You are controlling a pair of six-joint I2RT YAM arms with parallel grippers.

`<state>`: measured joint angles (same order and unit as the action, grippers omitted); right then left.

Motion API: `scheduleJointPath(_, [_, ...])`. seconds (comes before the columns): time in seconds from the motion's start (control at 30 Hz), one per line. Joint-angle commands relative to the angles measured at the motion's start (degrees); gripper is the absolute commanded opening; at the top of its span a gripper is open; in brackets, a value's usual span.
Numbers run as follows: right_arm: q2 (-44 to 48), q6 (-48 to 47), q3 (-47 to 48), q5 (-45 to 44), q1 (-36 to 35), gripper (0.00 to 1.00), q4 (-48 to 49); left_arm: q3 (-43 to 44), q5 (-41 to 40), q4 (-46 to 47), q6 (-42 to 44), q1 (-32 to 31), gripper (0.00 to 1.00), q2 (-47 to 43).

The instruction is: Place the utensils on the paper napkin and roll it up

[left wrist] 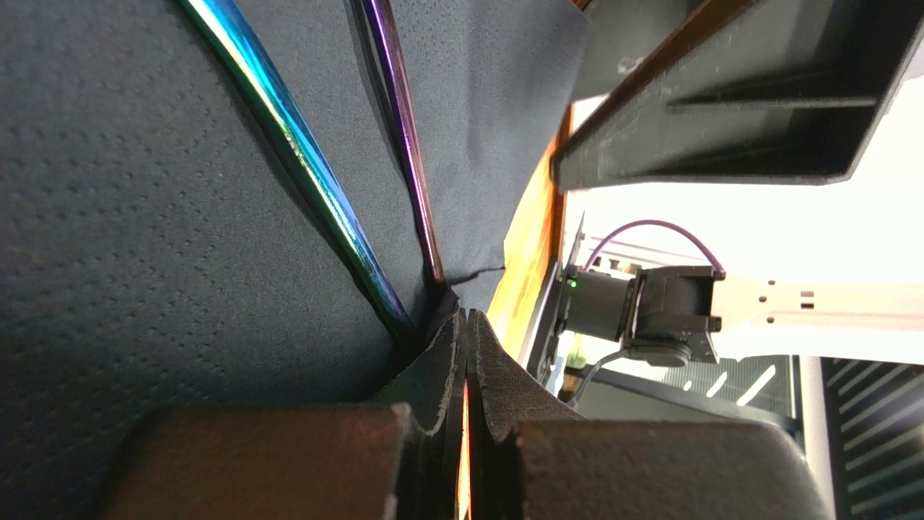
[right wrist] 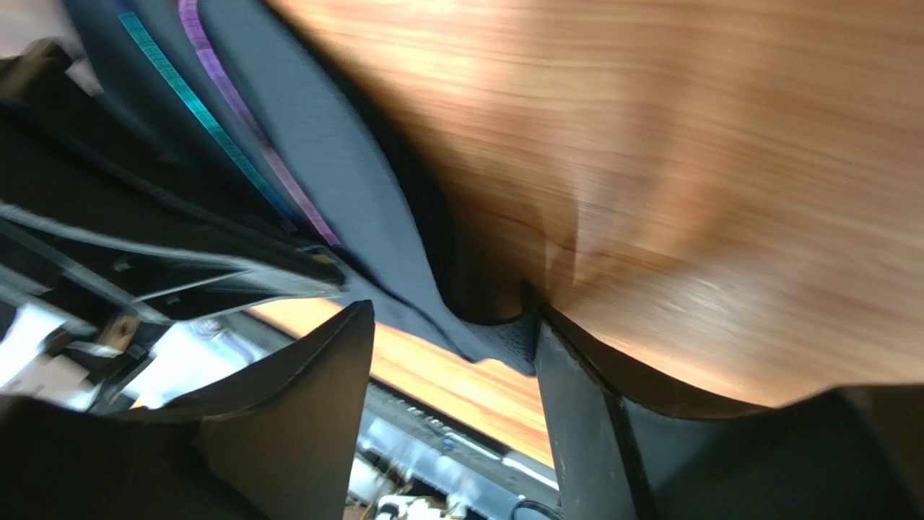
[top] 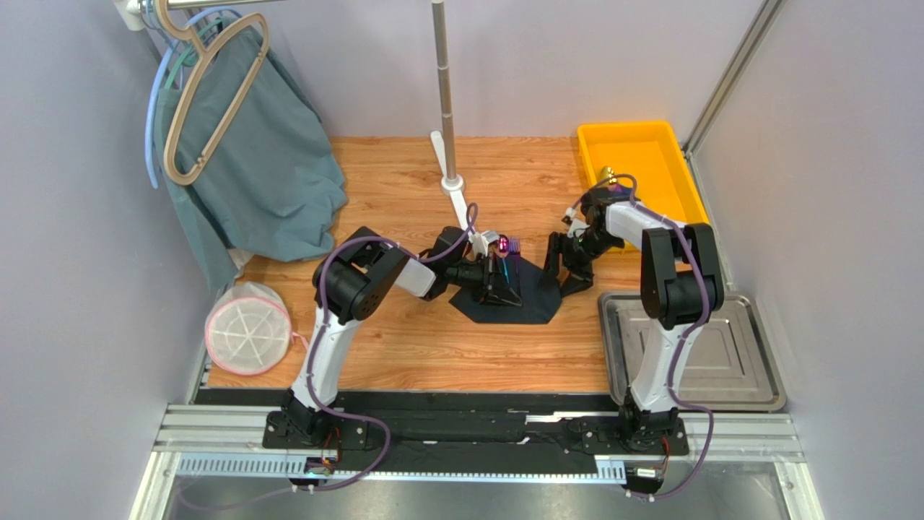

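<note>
The black paper napkin (top: 521,298) lies mid-table on the wood. Two iridescent utensils (top: 504,258) rest on it; in the left wrist view they show as a blue-green handle (left wrist: 315,173) and a purple handle (left wrist: 403,141) on the napkin (left wrist: 130,238). My left gripper (top: 490,273) is shut, and its tips (left wrist: 466,325) pinch a raised fold of the napkin beside the handles. My right gripper (top: 561,280) is open at the napkin's right edge. The napkin's lifted edge (right wrist: 493,336) hangs between its fingers (right wrist: 315,401), against the right one.
A yellow bin (top: 651,146) holding a gold-tipped bundle (top: 607,176) stands at the back right. A steel tray (top: 748,374) lies at the front right. A teal cloth (top: 260,163) on a hanger, a white round mesh lid (top: 249,330) and a pole stand (top: 450,179) are on the left and at the back.
</note>
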<state>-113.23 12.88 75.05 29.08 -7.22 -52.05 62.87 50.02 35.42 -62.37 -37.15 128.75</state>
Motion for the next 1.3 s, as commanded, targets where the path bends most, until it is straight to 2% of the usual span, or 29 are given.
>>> scheduleJointPath(0.0, [-0.4, 0.0, 0.7, 9.9, -0.5, 0.59, 3.5, 0.3, -2.4, -2.3, 2.2, 0.0, 0.00, 1.9])
scheduleJointPath(0.13, [2.6, 0.8, -1.5, 13.8, -0.5, 0.54, 4.9, 0.1, -2.3, -2.4, 2.4, 0.0, 0.00, 1.5])
scheduleJointPath(0.27, [5.6, 2.8, -4.1, 17.0, -0.5, 0.53, 6.4, 0.0, -2.4, -2.3, 2.5, 0.0, 0.00, 1.5])
scheduleJointPath(0.4, [5.9, 2.6, -5.6, 11.6, -0.3, 0.59, 5.8, 0.0, -2.4, -2.3, 2.4, 0.0, 0.00, 1.5])
scheduleJointPath(0.6, [5.6, 1.0, -6.1, 6.8, -0.2, 0.54, 4.0, 0.0, -2.5, -2.5, 2.6, 0.1, 0.00, 1.4])
scheduleJointPath(0.7, [5.9, 0.7, -5.5, 6.0, -0.2, 0.45, 4.2, 0.0, -2.6, -2.5, 2.5, 0.1, 0.00, 1.7])
scheduleJointPath(0.8, [5.1, 0.9, -4.1, 8.6, -0.5, 0.24, 4.2, 0.1, -2.7, -3.1, 2.8, 0.1, 0.00, 1.7])
scheduleJointPath(0.83, [4.8, 1.3, -3.1, 9.4, -0.6, 0.14, 4.2, 0.2, -2.7, -3.3, 2.9, 0.1, 0.00, 1.7])
scheduleJointPath(0.93, [4.1, 2.3, -1.7, 12.9, -1.4, 0.01, 4.2, 0.4, -2.7, -4.1, 3.2, 0.1, 0.00, 1.6])
scheduleJointPath(1.27, [1.8, 5.2, -0.3, 17.4, -5.4, 0.00, 5.3, 0.4, -2.6, -4.9, 3.7, 0.1, 0.00, 1.5])
